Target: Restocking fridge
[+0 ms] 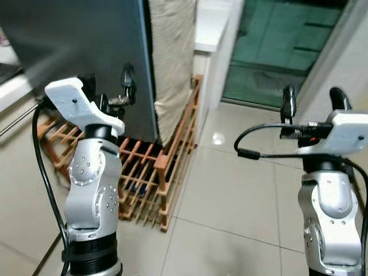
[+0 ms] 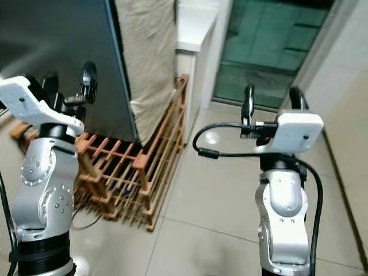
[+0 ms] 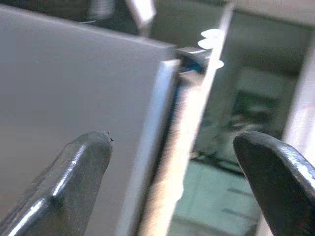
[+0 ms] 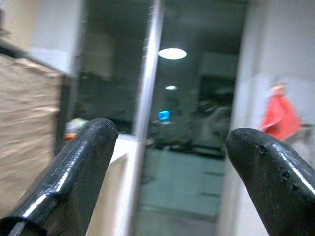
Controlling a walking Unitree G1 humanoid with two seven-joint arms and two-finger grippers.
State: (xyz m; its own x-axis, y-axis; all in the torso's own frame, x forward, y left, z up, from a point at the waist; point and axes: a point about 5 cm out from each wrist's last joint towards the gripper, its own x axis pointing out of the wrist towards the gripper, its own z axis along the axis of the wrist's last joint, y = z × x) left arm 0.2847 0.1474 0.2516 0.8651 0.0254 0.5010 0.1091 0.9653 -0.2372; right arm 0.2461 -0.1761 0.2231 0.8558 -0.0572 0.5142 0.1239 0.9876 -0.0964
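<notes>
1. The left gripper (image 1: 109,86) is raised in front of the robot, and its two black fingers (image 3: 74,182) stand wide apart with nothing between them.
2. Just ahead of this gripper is the fridge (image 1: 75,52), a tall dark grey body with a smooth flat side. Its near vertical edge (image 3: 152,142) runs between the two fingers in the left wrist view, but I cannot tell if a finger touches it.
3. Beyond the fridge edge, away from the left gripper, a beige cloth (image 1: 172,57) hangs down beside the fridge.
4. Below the left gripper, on the tiled floor (image 1: 230,195), stands a wooden rack (image 1: 155,178) of orange-brown slats. It is against the foot of the fridge and under the cloth.
5. The right gripper (image 2: 273,103) is raised too, well apart from the left one and from the fridge. Its fingers (image 4: 74,177) are also spread wide and they hold nothing.
6. A black cable (image 2: 224,152) makes a loop beside the right wrist.
7. Ahead of the right gripper is a glass door (image 1: 276,46) with a greenish look, and a white counter (image 2: 192,23) stands between it and the cloth.
8. In the right wrist view, a blurred red shape (image 4: 280,115) is on the far wall; I cannot tell what it is.
</notes>
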